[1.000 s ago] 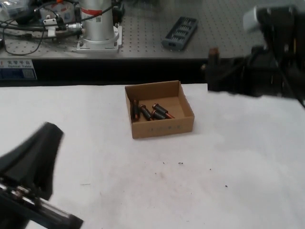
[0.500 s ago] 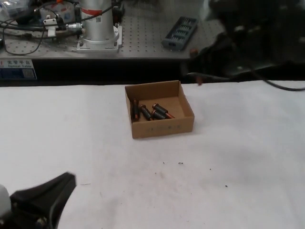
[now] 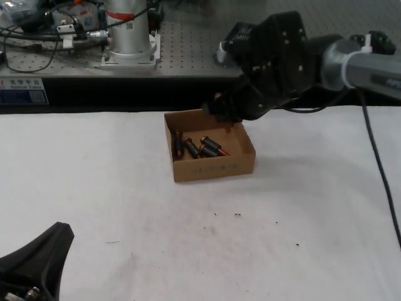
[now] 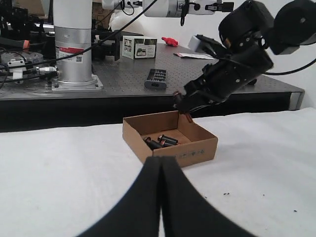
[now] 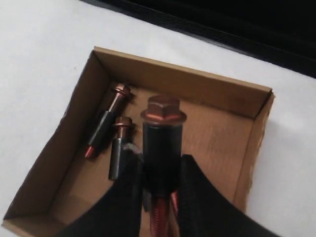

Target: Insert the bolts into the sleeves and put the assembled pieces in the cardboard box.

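Note:
The cardboard box sits open on the white cloth and holds several bolt-and-sleeve pieces. My right gripper hangs just above the box's far side, shut on an assembled piece, a copper bolt in a black sleeve, head up. Four finished pieces lie on the box floor beneath it. From the left wrist view the right gripper hovers over the box. My left gripper is shut and empty, low over the cloth at the near left corner.
Behind the cloth runs a perforated bench with a silver post, cables and a dark ridged block. A black cable trails from the right arm across the cloth's right side. Small dark specks dot the cloth.
The right arm swung in from the back right and now holds its piece over the box. The left arm shifted about the near left corner, ending low there.

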`<action>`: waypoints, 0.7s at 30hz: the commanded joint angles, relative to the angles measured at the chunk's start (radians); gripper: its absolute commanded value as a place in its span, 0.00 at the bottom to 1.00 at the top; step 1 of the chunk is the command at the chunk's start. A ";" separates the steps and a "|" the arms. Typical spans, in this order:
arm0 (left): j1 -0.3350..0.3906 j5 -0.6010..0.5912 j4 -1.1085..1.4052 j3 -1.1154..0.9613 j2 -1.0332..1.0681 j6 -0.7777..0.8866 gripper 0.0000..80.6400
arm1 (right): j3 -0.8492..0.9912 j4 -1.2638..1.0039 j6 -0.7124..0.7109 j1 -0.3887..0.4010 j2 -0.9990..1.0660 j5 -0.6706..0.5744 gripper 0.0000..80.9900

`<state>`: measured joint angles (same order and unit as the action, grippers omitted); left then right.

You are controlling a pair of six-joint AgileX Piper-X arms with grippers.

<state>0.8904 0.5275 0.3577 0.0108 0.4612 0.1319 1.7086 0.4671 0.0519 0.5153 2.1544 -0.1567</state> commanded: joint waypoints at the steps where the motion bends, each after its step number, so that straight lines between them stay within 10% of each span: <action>1: 0.006 0.008 0.019 -0.011 -0.005 -0.004 0.01 | 0.064 -0.007 -0.005 -0.001 0.053 -0.017 0.08; 10: 0.006 0.008 0.019 -0.011 -0.005 -0.020 0.01 | 0.067 0.000 0.000 -0.001 0.105 -0.010 0.00; 21: 0.006 0.008 0.019 -0.011 -0.005 -0.031 0.01 | 0.067 0.040 0.023 -0.001 0.099 -0.019 0.56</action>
<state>0.8904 0.5275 0.3631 0.0108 0.4612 0.1285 1.7585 0.5068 0.0702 0.5153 2.2674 -0.1608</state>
